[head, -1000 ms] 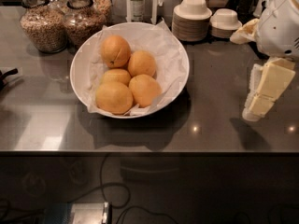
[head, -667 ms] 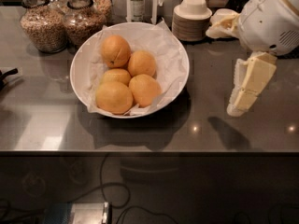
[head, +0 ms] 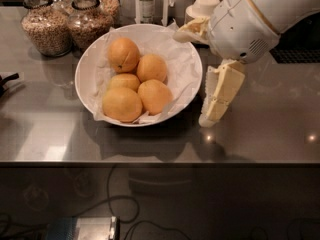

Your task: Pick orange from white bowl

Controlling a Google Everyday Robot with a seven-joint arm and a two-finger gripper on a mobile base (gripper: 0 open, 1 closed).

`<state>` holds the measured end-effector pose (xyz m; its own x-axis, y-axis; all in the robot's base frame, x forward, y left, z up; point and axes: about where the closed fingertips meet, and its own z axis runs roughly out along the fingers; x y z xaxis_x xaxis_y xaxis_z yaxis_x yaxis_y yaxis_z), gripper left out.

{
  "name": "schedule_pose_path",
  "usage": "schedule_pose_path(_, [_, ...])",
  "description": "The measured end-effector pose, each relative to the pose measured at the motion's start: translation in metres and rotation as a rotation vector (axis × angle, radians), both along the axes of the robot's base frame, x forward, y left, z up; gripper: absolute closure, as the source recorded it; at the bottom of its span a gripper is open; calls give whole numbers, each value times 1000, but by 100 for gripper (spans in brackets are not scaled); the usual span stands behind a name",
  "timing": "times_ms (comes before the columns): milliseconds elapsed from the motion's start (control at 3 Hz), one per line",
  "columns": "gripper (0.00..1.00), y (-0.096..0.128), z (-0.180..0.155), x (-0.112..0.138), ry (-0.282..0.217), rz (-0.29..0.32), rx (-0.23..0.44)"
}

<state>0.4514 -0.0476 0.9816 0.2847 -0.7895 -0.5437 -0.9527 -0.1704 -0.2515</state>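
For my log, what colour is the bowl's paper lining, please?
White paper lining, clearest in the camera view; the gripper hangs beside the white bowl.

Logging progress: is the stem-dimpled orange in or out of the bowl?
In: the round dimpled orange lies in the wide paper-lined white bowl; the cream claw hangs beside it.

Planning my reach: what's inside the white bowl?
Five oranges on crinkled white paper; the stem-dimpled orange lies at the back. The paper hides the white bowl's floor. The gripper hangs outside, beside its rim.
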Motion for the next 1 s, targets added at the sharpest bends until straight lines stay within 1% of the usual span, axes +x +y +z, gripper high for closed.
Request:
schedule_pose_path(333, [0, 42, -22, 2, 7, 23, -34])
schedule_pose_path(667, [0, 73, -47, 17, 37, 11, -86])
schedule_pose_path(1000, [0, 97, -58, 39, 85, -12, -123])
